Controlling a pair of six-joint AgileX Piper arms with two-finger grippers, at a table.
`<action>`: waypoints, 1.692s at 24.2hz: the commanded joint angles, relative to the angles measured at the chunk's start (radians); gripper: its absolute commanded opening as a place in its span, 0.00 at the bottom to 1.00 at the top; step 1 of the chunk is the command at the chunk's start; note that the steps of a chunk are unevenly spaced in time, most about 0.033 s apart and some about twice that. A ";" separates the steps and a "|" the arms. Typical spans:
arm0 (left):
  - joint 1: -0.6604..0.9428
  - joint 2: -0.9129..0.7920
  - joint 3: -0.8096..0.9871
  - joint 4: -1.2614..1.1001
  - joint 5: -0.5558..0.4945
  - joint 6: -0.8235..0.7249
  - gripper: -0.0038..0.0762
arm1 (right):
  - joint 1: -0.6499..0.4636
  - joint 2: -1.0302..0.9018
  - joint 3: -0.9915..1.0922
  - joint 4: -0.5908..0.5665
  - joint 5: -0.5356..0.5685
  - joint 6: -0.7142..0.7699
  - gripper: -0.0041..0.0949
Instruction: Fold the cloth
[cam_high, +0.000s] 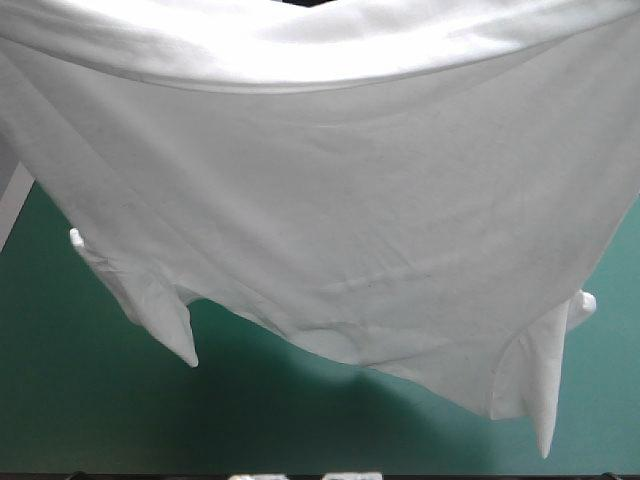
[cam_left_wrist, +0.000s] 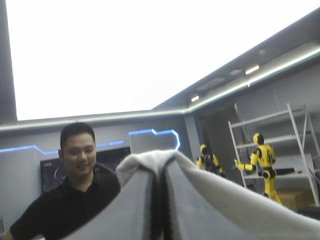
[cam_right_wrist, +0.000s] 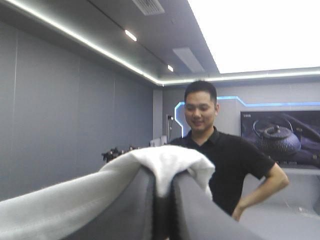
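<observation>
- Over on the left, the left gripper (cam_left_wrist: 159, 175) is up high, jaws squeezed all but together. A fold of the white T-shirt (cam_left_wrist: 150, 159) is caught between them and spills over the tips.
- Below that, the left sleeve (cam_high: 165, 320) dangles free, its point hanging over the table (cam_high: 90, 410) near the left edge. It's well clear of the teal-green cover.
- In the middle, the shirt is off the table altogether. It's stretched wide like a curtain from the left edge to the right, with the top edge sagging gently between the two holds. The lower edge droops in a soft curve, and bare cover shows along the near edge.
- On the right, the right sleeve (cam_high: 535, 390) hangs lower than the other, tapering to a point.
- At the far right, the right gripper (cam_right_wrist: 162, 195) is also raised, jaws clamped on a white bunch of shirt heaped over the tips.
</observation>
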 joint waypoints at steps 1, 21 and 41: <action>-0.007 -0.002 -0.017 -0.077 -0.138 0.059 0.04 | -0.001 -0.002 -0.020 0.013 -0.146 -0.021 0.02; 0.012 0.697 -0.566 -0.033 -0.406 0.146 0.04 | -0.038 0.687 -0.609 -0.197 -0.204 0.055 0.02; 0.131 0.471 0.479 -0.064 -0.234 0.053 0.04 | -0.270 0.647 0.166 0.271 0.118 -0.195 0.02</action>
